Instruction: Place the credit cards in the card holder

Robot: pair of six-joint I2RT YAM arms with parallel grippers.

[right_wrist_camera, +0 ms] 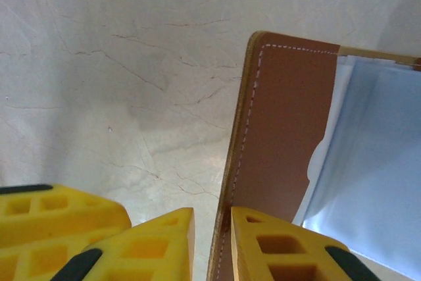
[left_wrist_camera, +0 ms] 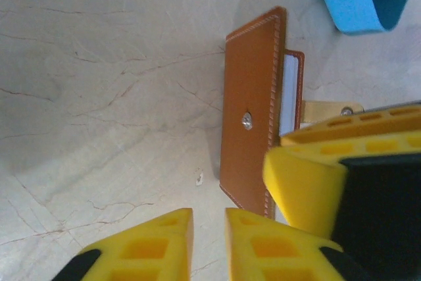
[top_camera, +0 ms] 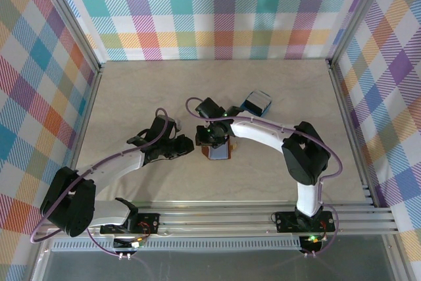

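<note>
Two yellow pincers meet at a brown wallet on a pale, veined table. The right pincer (right_wrist_camera: pixel 211 216) has its jaws close together. The stitched edge of the wallet (right_wrist_camera: pixel 283 129) stands in the narrow gap between the tips, but the pincer does not yet pinch that leather flap. Beside the flap, the wallet lies open and shows its pale blue lining (right_wrist_camera: pixel 375 162) with a curved pocket edge.

The left pincer (left_wrist_camera: pixel 209 216) is almost closed. A thin slit of table (left_wrist_camera: pixel 99 97) shows between its tips, and nothing sits in that slit. Its right-hand tip overlaps the wallet's nearest corner in the left wrist view. Whether it touches the leather cannot be told.

From that same view, the wallet's brown outer face carries a small metal snap stud (left_wrist_camera: pixel 247 121). A tan tab (left_wrist_camera: pixel 325 108) pokes out on its far side, and the right pincer's yellow finger covers that side.

From above, the wallet lies near the middle of the table. The left pincer is just beside its left edge and the right pincer is over its top edge. A blue tray (left_wrist_camera: pixel 355 1) sits near the wallet, apart from it, towards the back right.
</note>
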